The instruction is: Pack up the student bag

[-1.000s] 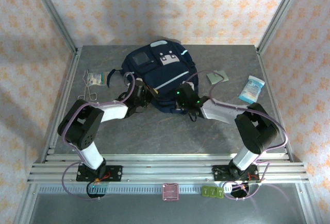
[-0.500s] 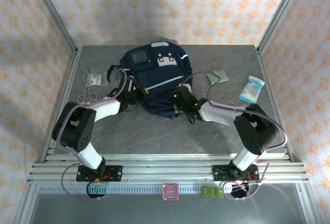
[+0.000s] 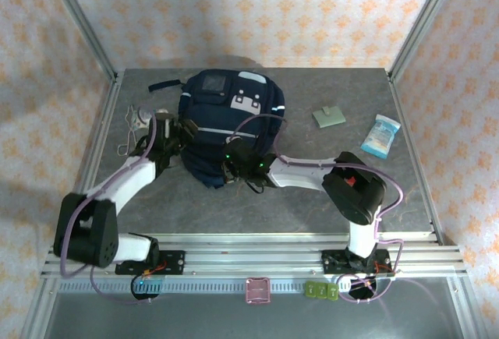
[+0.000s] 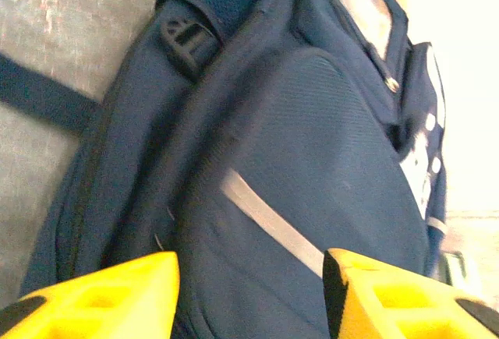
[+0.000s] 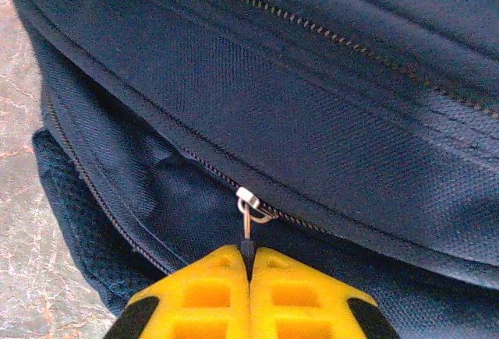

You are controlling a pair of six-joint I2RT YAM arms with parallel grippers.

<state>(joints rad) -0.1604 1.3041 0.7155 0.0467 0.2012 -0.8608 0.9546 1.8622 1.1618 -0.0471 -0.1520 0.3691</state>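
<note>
**Zipper pull pinched at the bag's near end**

The student bag (image 3: 226, 121) lies near the far edge of the table (image 3: 312, 191), with bare tabletop in front of it. The right gripper (image 5: 249, 265) clamps its zipper pull (image 5: 248, 206). The left gripper (image 4: 249, 284), jaws apart, grasps nothing.

Top cam's looking down from up high at the near edge over the whole table (image 3: 312, 195); both wrist cams are staring close-up at the student bag (image 3: 218, 113), which top's also catching.
</note>
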